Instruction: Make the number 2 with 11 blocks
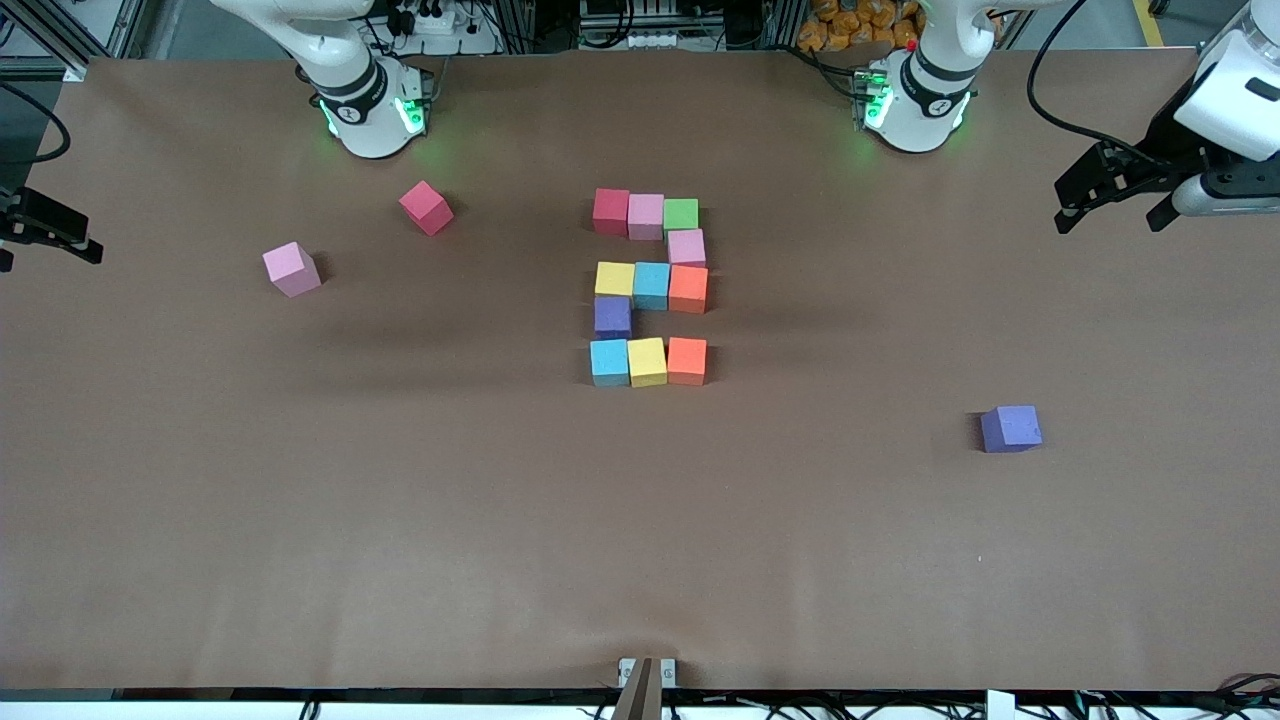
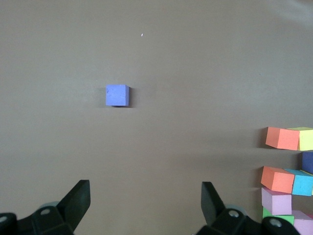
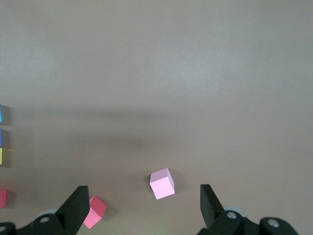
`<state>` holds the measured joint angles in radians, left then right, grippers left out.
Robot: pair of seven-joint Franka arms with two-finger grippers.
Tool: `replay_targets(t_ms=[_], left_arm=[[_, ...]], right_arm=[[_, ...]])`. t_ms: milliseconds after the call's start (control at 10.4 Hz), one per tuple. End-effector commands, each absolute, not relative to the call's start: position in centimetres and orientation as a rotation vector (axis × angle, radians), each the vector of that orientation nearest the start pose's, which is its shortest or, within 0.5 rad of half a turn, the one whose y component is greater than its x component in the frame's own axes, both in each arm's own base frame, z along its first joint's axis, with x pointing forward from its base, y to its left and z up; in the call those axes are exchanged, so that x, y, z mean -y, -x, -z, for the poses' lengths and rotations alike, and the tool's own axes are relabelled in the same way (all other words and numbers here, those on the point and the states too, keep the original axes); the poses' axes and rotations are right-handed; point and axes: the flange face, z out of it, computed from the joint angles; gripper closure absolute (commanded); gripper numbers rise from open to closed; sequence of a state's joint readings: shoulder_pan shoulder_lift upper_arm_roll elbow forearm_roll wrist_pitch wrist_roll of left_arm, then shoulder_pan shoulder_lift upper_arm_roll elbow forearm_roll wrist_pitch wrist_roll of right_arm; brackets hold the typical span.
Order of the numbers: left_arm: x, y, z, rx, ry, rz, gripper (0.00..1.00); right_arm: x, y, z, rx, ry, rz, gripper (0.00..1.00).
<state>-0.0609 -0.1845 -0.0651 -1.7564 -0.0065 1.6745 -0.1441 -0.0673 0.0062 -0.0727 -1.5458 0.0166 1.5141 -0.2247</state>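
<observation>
The right hand point(image 1: 40, 240) hangs wide open over the brown tabletop point(image 1: 400, 520). Next come a loose pink foam cube point(image 1: 291, 269), a loose red cube point(image 1: 426, 208), the multicoloured block digit 2 point(image 1: 650, 288) (mid-tabletop), a stray purple cube point(image 1: 1010, 428), then the left hand point(image 1: 1115, 205), wide open too.

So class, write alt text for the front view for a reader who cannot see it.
Eleven coloured blocks form a blocky number 2 mid-table. A pink block and red block lie loose toward the right arm's end, a purple block toward the left arm's. The left tool and right tool wait open at the table's ends.
</observation>
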Motion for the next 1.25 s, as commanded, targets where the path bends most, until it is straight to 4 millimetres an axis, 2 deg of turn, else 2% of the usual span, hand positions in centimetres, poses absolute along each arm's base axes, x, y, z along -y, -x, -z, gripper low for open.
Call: replay_targets(t_ms=[0, 386, 578, 1157], left_arm=[[7.0, -49.9, -64.2, 0.041, 3.165, 0.141, 0.00], [5.2, -50.8, -64.1, 0.081, 3.160, 0.128, 0.00], [4.8, -52.0, -63.8, 0.098, 3.161, 0.123, 0.00], [4.7, -52.1, -63.6, 0.120, 3.161, 0.118, 0.00]], right_arm=[[5.3, -55.0, -62.9, 0.197, 3.156, -0.042, 0.00], [6.7, -55.2, -63.1, 0.144, 3.126, 0.013, 0.00], [6.9, -55.4, -63.0, 0.139, 3.127, 0.032, 0.00], [6.9, -55.4, -63.0, 0.137, 3.130, 0.041, 0.00]])
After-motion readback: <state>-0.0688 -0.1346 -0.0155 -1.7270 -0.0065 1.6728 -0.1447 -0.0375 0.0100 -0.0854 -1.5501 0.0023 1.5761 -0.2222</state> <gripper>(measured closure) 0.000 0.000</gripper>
